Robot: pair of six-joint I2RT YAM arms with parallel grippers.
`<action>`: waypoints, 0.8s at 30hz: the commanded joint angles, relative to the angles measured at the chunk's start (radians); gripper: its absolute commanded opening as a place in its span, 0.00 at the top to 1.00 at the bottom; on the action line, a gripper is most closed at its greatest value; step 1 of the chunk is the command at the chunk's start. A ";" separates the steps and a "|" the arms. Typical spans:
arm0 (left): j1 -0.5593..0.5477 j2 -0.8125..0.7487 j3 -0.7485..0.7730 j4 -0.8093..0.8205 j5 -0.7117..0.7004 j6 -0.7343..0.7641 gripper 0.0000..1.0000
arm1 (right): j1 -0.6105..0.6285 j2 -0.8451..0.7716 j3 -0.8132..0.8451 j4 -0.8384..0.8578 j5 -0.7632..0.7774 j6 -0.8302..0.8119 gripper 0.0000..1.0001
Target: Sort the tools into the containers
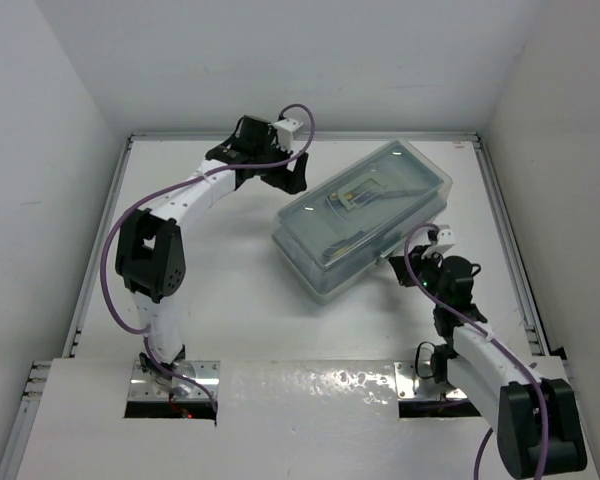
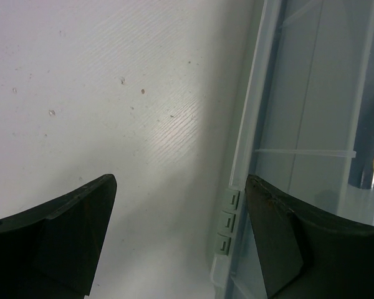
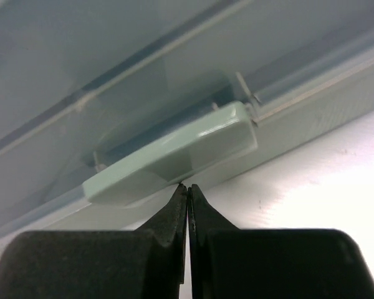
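Two arms are out over the white worktop point(image 1: 220, 270), one at each end of the sage-green toolbox point(image 1: 298, 255). The box sits right of centre, turned at an angle, with its translucent lid point(image 1: 380, 190) down. Through the lid I can make out the tools point(image 1: 363, 197) only as thin dark shapes lying inside. I cannot tell which tray each one is in.

My left gripper point(image 1: 288, 178) is at the far left corner of the box, and its jaws stand wide apart with nothing between them. From the left wrist camera, the left finger point(image 2: 62, 230) is over bare worktop and the right finger point(image 2: 299, 243) is over the edge of the lid. The rim of the box runs up between them. Three small square lugs point(image 2: 227, 221) show on that rim, close beside the right finger. Something shiny point(image 2: 371, 149) glints under the lid at the right edge, too blurred for me to name.

My right gripper point(image 1: 400, 260) is at the near right side of the box with its jaws pressed fully together, gripping nothing. In the right wrist view the closed tips point up at the underside of the pale green latch point(image 3: 174, 159) on the box's front wall. They are touching it or just short of it; I cannot tell which.
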 commanded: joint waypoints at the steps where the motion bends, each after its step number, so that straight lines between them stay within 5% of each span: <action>1: -0.010 0.002 0.033 0.006 -0.003 0.019 0.18 | 0.031 -0.022 0.118 0.031 -0.039 -0.157 1.00; 6: -0.012 -0.004 0.031 -0.005 -0.013 0.030 0.18 | 0.031 -0.005 0.207 -0.110 -0.117 -0.383 0.75; 12: -0.010 -0.013 0.024 -0.011 -0.023 0.044 0.18 | 0.031 0.035 0.220 -0.106 -0.126 -0.412 0.44; 24: -0.012 -0.001 0.019 -0.018 -0.026 0.067 0.18 | 0.033 0.093 0.252 -0.029 -0.264 -0.504 0.22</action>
